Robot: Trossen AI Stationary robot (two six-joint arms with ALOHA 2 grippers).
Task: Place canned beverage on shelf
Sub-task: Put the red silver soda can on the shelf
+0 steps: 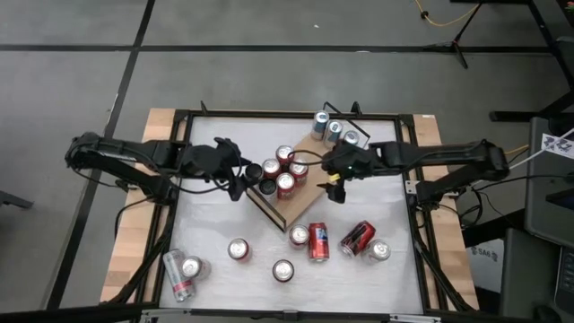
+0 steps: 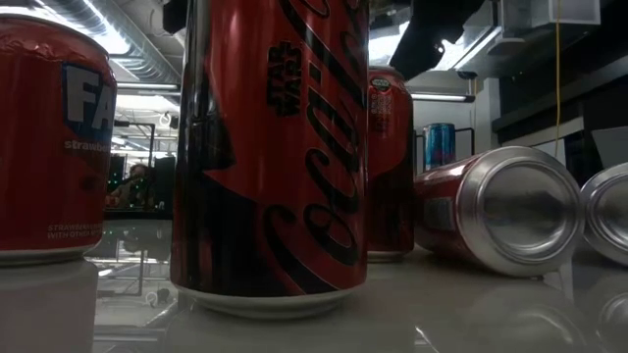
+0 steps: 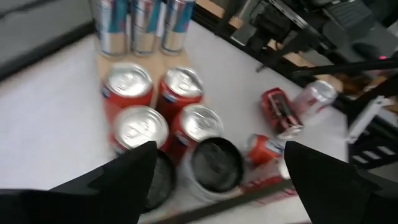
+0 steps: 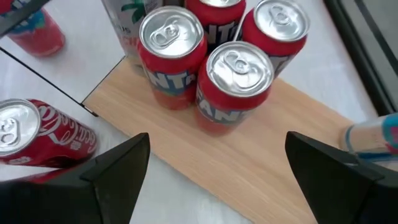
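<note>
Both grippers, left gripper and right gripper, hang wide open and empty over the shelf at frame centre, flanking four red cans.

Light-wood rectangular shelf board lies diagonally mid-table on white tabletop. On it: cluster of red cans upright near centre, w/ three slim blue-silver cans at its far end. Two black-topped cans just beside cluster, left side. In front of shelf — loose red cans, some upright, some on their sides; two more lie front-left.
</note>
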